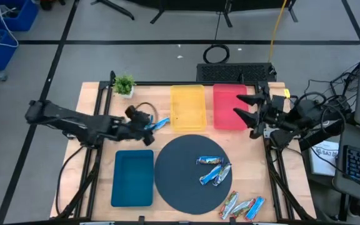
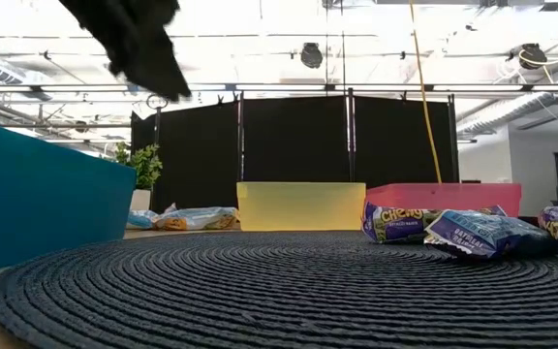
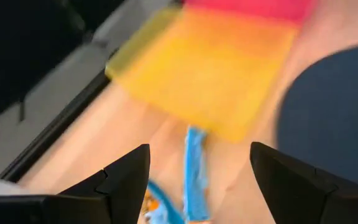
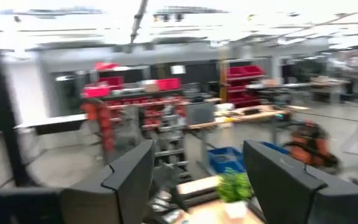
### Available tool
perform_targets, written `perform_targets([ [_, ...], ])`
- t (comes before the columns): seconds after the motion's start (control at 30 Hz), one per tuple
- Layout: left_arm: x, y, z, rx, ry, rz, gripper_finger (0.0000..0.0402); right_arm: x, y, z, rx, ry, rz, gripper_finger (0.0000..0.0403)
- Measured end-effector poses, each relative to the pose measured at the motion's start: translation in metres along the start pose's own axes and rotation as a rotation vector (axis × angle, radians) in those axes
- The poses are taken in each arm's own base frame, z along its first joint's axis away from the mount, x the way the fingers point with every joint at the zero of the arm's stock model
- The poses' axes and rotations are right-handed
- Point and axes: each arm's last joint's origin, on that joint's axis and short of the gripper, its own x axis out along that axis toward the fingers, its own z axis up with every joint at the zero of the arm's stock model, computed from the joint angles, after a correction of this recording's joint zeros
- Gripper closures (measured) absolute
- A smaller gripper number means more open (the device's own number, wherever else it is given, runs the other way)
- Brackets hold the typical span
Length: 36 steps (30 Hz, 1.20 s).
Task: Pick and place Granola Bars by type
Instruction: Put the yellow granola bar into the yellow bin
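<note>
My left gripper (image 1: 150, 125) (image 3: 199, 148) is open and raised above the table, left of the yellow tray (image 1: 187, 107). Under it two blue granola bars (image 3: 194, 174) (image 1: 161, 123) lie flat on the wood; the low view shows these bars (image 2: 197, 218) beside the yellow tray (image 2: 300, 206). More bars (image 1: 212, 169) (image 2: 482, 233) lie on the dark round mat (image 1: 180, 181). Several others (image 1: 242, 206) rest on the table by its near edge. My right gripper (image 1: 239, 106) (image 4: 197, 146) is open and held level over the red tray's (image 1: 230, 106) right side.
A teal tray (image 1: 133, 178) (image 2: 37, 194) sits left of the mat. A small potted plant (image 1: 124, 85) stands at the far left corner. A black frame runs along the table's far edge and sides. Bare wood shows between the teal tray and the left gripper.
</note>
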Motion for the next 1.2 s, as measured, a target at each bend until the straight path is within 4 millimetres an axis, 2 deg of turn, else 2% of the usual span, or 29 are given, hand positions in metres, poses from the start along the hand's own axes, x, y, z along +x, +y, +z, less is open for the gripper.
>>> perform_targets([
  [0.23,0.066,0.000,-0.016,0.019,0.271,-0.030,0.0124,0.005,0.006,0.001,-0.003,0.007,0.068,0.0180],
  [0.43,0.104,-0.001,-0.026,0.065,0.342,-0.057,0.0124,0.011,0.013,-0.005,0.015,0.030,0.135,0.0186],
  [0.6,0.130,0.002,-0.034,0.062,0.385,-0.081,0.0124,0.012,0.016,-0.007,0.040,0.038,0.194,0.0186],
  [0.8,0.143,0.014,-0.038,0.014,0.420,-0.034,0.0124,0.011,0.017,-0.006,0.085,0.041,0.246,0.0188],
  [0.9,0.149,0.020,-0.039,-0.010,0.451,-0.089,0.0130,0.011,0.018,-0.006,0.083,0.040,0.251,0.0188],
  [0.97,0.155,0.023,-0.042,-0.034,0.488,-0.157,0.0151,0.010,0.018,-0.005,0.072,0.032,0.255,0.0188],
  [1.03,0.157,0.025,-0.043,-0.055,0.502,-0.178,0.0190,0.010,0.019,-0.004,0.057,0.015,0.257,0.0188],
  [1.2,0.151,0.028,-0.037,-0.083,0.482,-0.193,0.0340,0.010,0.019,0.002,0.029,-0.049,0.255,0.0188],
])
